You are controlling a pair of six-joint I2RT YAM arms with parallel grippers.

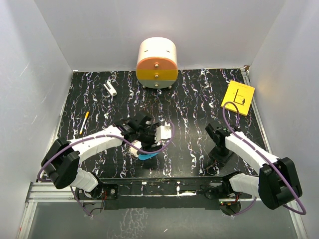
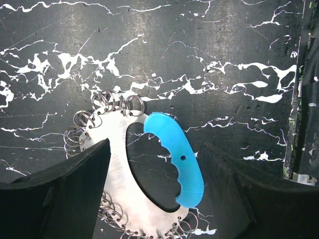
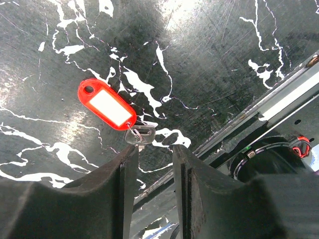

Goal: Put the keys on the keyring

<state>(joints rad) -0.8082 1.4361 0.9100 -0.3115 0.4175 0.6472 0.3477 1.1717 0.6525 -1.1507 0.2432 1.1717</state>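
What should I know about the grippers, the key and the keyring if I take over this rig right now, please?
Left gripper: open, fingers spread over the keyring, which lies flat on the table near the front middle.
Right gripper: fingers a narrow gap apart with nothing between them, tips just short of the red-tagged key, which lies on the table.
Done: nothing joined yet; the key and the keyring lie apart, one under each arm.
Left: grasp both, then thread the key onto the keyring.
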